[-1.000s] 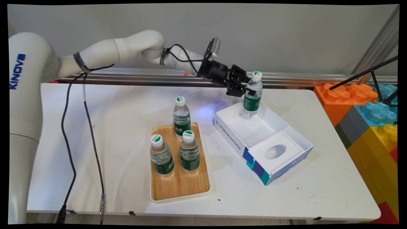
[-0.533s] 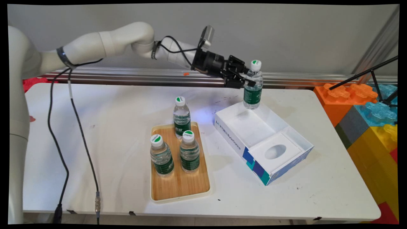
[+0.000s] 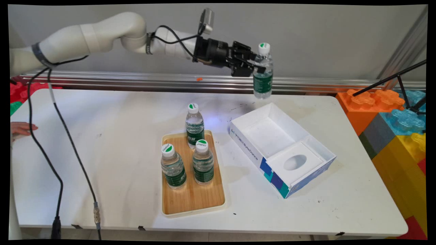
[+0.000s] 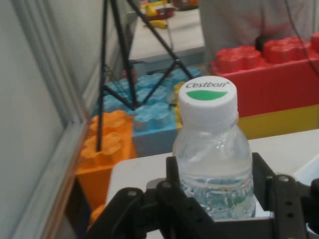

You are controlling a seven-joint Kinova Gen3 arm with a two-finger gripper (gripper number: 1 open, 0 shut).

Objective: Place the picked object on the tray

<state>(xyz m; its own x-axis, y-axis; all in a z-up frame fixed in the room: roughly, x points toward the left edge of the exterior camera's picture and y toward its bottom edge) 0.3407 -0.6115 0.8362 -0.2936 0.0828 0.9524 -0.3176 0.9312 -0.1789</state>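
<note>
My gripper [image 3: 256,66] is shut on a small water bottle [image 3: 263,73] with a white cap and green label, holding it upright in the air above the far corner of the open white box [image 3: 308,139]. In the hand view the same water bottle [image 4: 213,159] sits between my two fingers [image 4: 173,174], its cap toward the top. The gripper [image 4: 214,186] grips the bottle just below its shoulder. Three more bottles stand near the wooden tray [image 3: 190,200]: two on it [image 3: 203,162], [image 3: 173,166], and one at its far edge [image 3: 194,125].
The white box has a moulded insert with an oval hollow [image 3: 295,162] at its near end. Big coloured toy blocks [image 3: 398,126] stand at the table's right side with a black tripod [image 3: 405,85] over them. A person's hand [image 3: 22,128] rests at the table's left edge. Black cables [image 3: 64,136] hang from the arm.
The gripper has lifted the bottle up out of the white box and slightly left; it now hangs clear above the box's far corner. A hand has appeared at the left edge.
</note>
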